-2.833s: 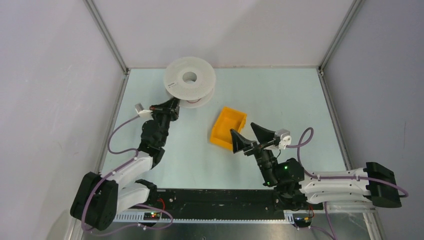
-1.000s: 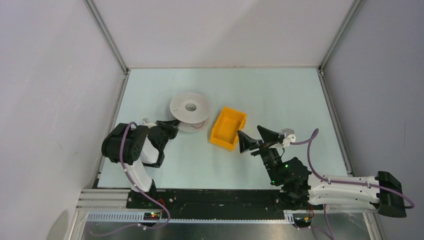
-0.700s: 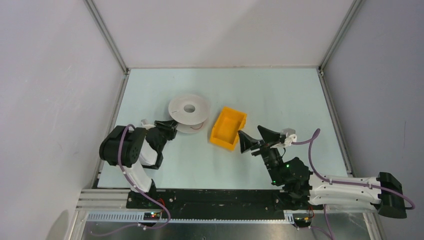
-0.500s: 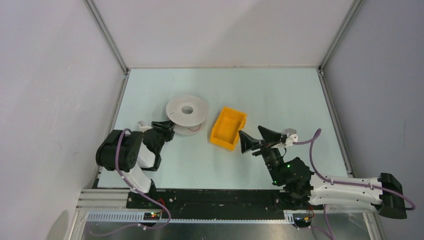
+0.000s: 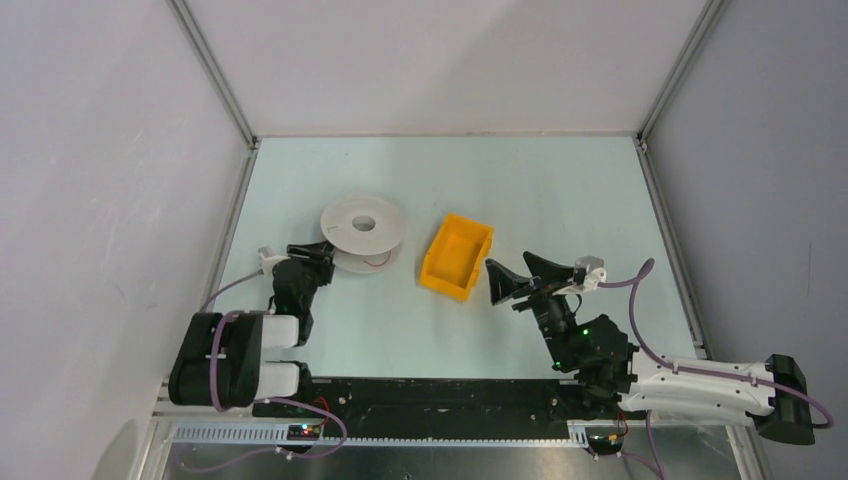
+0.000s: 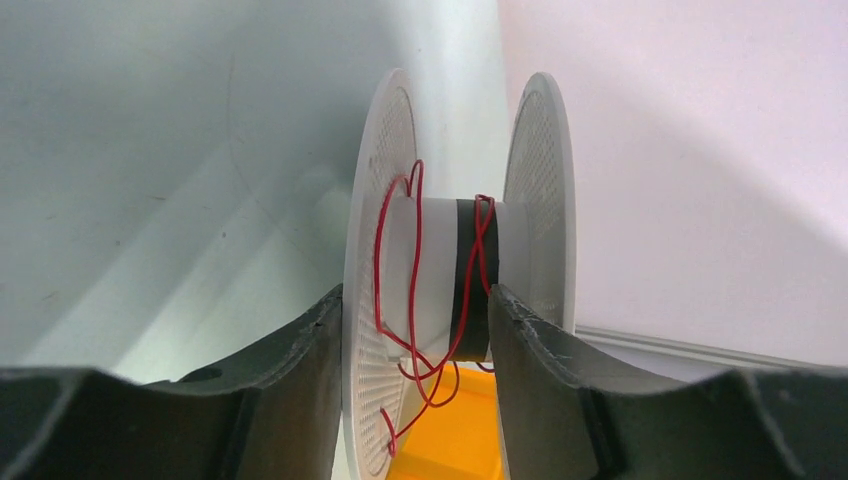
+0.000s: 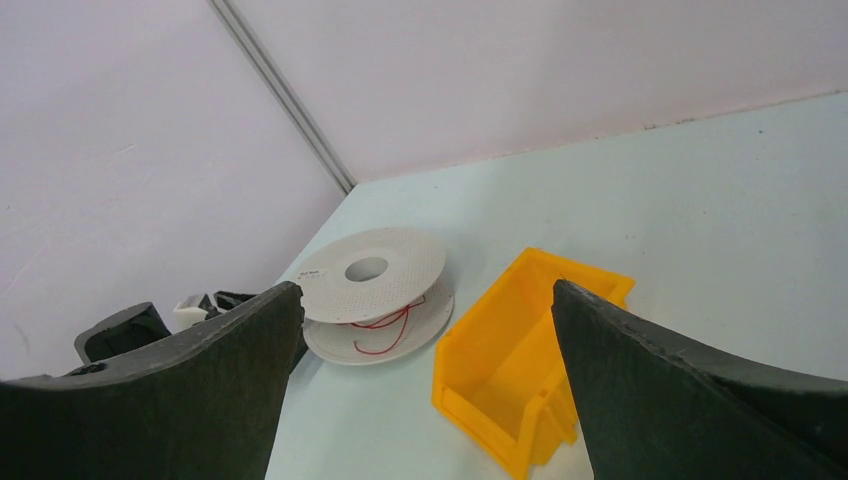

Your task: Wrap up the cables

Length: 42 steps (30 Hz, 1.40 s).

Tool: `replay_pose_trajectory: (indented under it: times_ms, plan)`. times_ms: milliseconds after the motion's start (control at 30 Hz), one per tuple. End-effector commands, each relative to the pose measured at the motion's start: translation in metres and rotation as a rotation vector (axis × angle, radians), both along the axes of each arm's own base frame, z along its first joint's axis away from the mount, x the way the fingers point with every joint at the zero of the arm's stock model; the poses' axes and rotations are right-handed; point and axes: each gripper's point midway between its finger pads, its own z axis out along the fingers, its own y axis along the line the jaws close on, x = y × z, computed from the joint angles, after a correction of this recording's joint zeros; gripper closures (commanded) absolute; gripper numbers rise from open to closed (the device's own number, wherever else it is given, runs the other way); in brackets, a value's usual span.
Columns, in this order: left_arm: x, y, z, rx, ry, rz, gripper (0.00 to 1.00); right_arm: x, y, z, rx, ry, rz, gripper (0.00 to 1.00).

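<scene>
A white perforated spool [image 5: 340, 215] is lying tilted on the table [image 5: 560, 190] beside a yellow bin [image 5: 455, 258]. The left hand [image 6: 415, 295] is straddling one flange, half-parted; the right hand [image 7: 425, 290] is gaping wide, empty. Thin red cable [image 6: 412, 250] is looping loosely round the spool's core. The label [image 7: 312, 272] is too small to read.

**Spool between my fingers**

My left gripper [image 6: 415, 300] stands parted around one spool [image 6: 385, 190] flange and the hub; the other flange lies beyond one finger [image 6: 560, 390]. Red wire [image 6: 413, 250] loops loosely on the hub. A yellow bin [image 6: 445, 445] shows below, between the fingers.
</scene>
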Motion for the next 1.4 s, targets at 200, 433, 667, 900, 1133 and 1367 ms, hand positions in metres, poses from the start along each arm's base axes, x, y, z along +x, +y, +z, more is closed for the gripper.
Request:
replay_pose_trajectory:
  times_ms: [200, 433, 667, 900, 1133, 1367]
  plan:
    - [-0.007, 0.02, 0.001, 0.037, 0.04, 0.086, 0.44, 0.0, -0.007, 0.0, 0.028, 0.02, -0.009, 0.0]
    - [-0.013, 0.024, -0.001, 0.007, 0.053, 0.118, 0.44, 0.0, -0.008, 0.001, 0.035, 0.02, -0.006, 0.0]
    - [-0.024, 0.029, -0.01, -0.012, 0.085, 0.159, 0.44, 0.0, -0.008, 0.001, 0.036, 0.02, -0.004, 0.0]
    - [-0.029, 0.037, -0.01, -0.003, 0.101, 0.202, 0.44, 0.001, -0.007, 0.003, 0.042, 0.013, 0.0, 0.0]
    - [-0.038, 0.051, 0.006, 0.067, 0.084, 0.257, 0.45, 0.005, -0.009, -0.002, 0.031, 0.044, -0.021, 0.0]
    - [-0.038, 0.06, 0.095, 0.357, -0.066, 0.209, 0.41, 0.01, -0.023, -0.029, -0.061, 0.25, -0.106, 0.0]
